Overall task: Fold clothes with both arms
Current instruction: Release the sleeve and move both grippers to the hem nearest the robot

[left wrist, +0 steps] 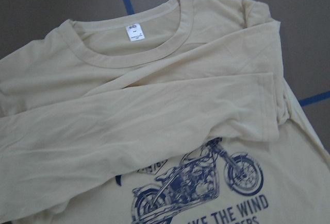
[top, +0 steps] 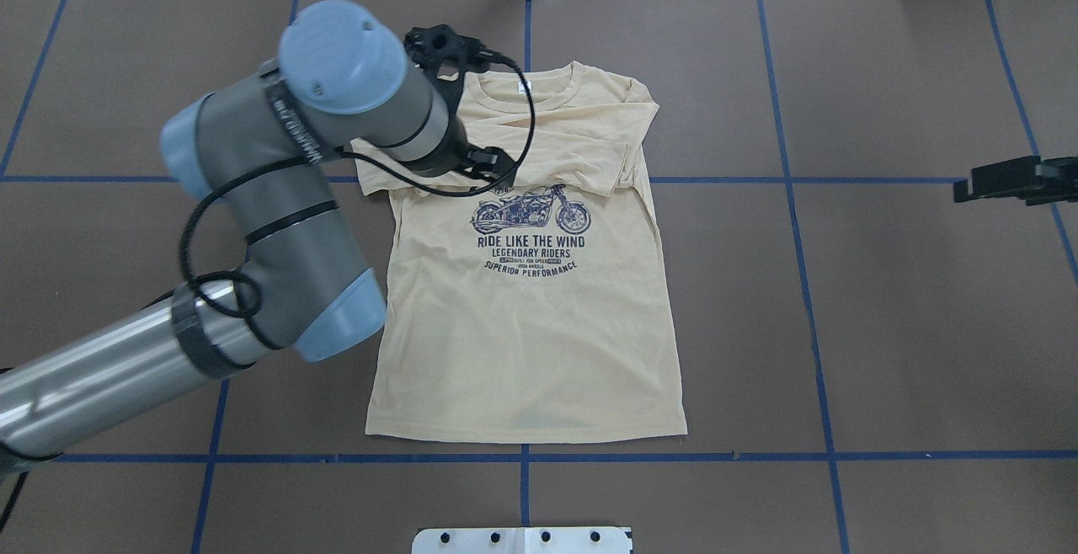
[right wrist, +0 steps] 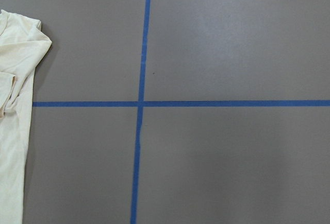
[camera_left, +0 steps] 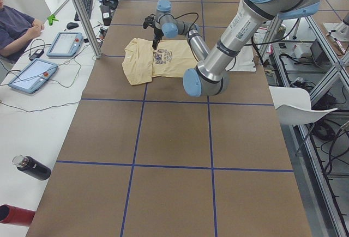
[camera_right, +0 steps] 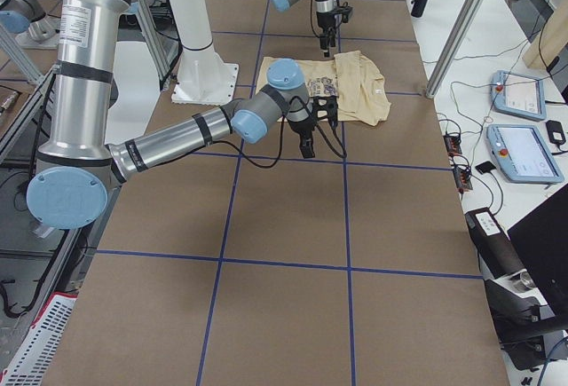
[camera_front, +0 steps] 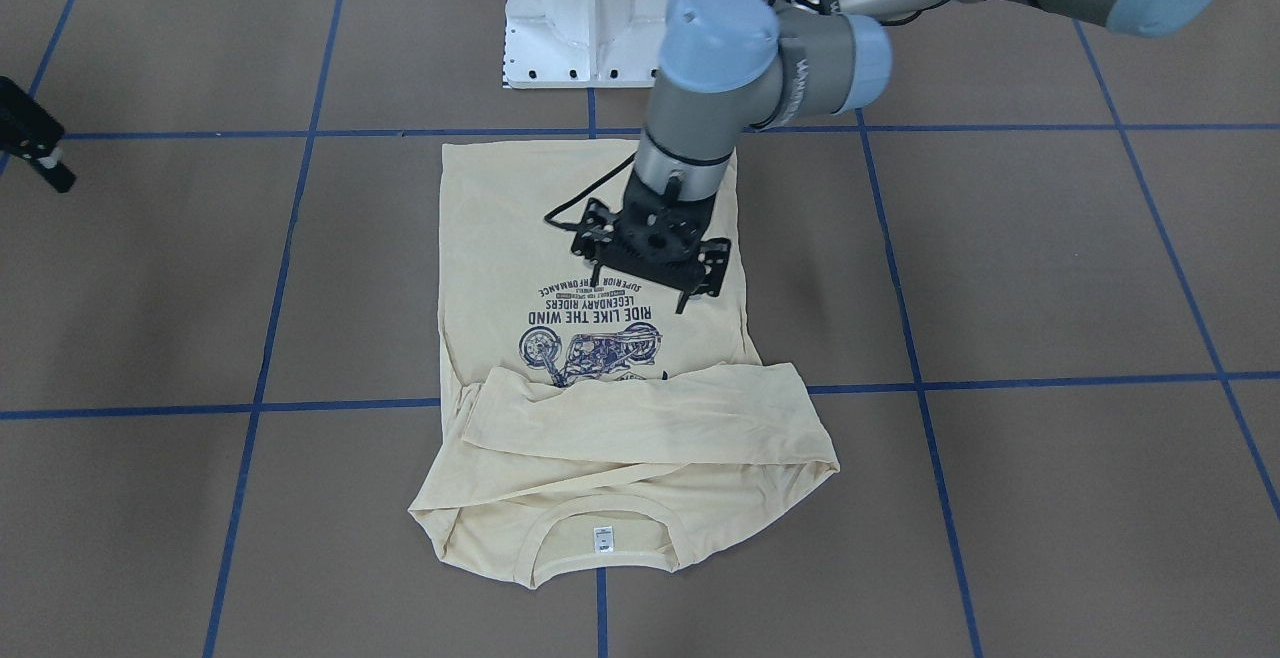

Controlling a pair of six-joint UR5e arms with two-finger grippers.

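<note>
The pale cream-yellow T-shirt [camera_front: 560,218] [top: 530,335] lies flat and face up on the brown table, both long sleeves folded across the chest above the navy motorcycle print [top: 530,213]. Its white neck tag [left wrist: 134,32] shows at the collar. My left gripper [camera_front: 640,293] hangs over the shirt's chest, open, with nothing between its fingers; in the overhead view the arm hides most of it. My right gripper [top: 1011,179] stays well off to the side of the shirt, above bare table, and it is open.
The white pedestal base [camera_front: 585,18] stands just behind the shirt's hem. Blue tape lines [right wrist: 139,103] grid the table. Along the left table edge in the left view are a seated person [camera_left: 16,24], control tablets [camera_left: 32,73] and a dark bottle [camera_left: 32,167].
</note>
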